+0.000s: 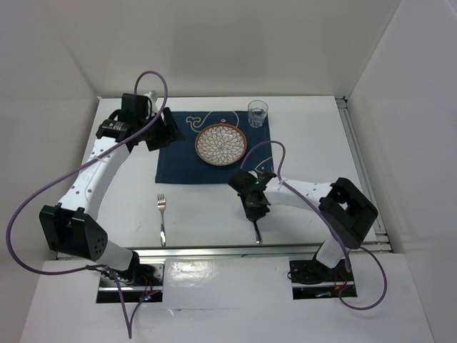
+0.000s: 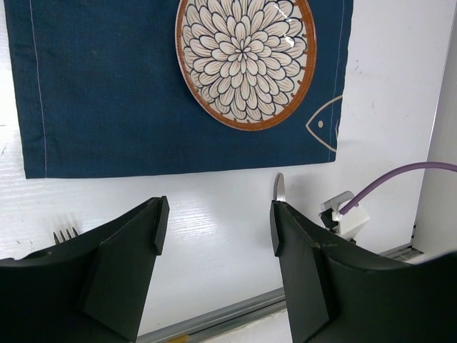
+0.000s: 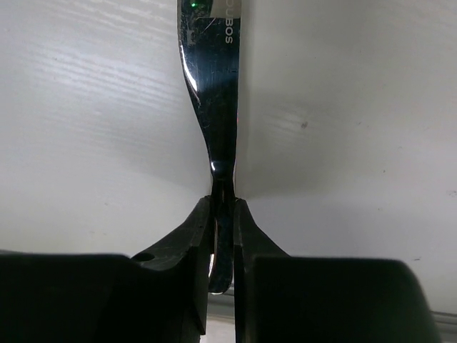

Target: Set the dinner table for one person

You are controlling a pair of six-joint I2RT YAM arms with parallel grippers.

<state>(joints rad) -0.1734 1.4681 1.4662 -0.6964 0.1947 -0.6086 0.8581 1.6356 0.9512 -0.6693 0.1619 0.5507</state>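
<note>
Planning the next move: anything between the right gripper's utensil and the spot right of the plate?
Nothing visible: between the utensil and the plate's right side the table and mat are bare; the glass stands farther back.

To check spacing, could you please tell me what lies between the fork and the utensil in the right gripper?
Only bare dinner table lies between fork and utensil, as the top view shows.

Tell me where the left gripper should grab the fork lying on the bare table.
Probably mid-handle, coming straight down from above. The fork lies flat with its tines toward the far side, so the open left gripper should straddle the thin handle across its width.
</note>
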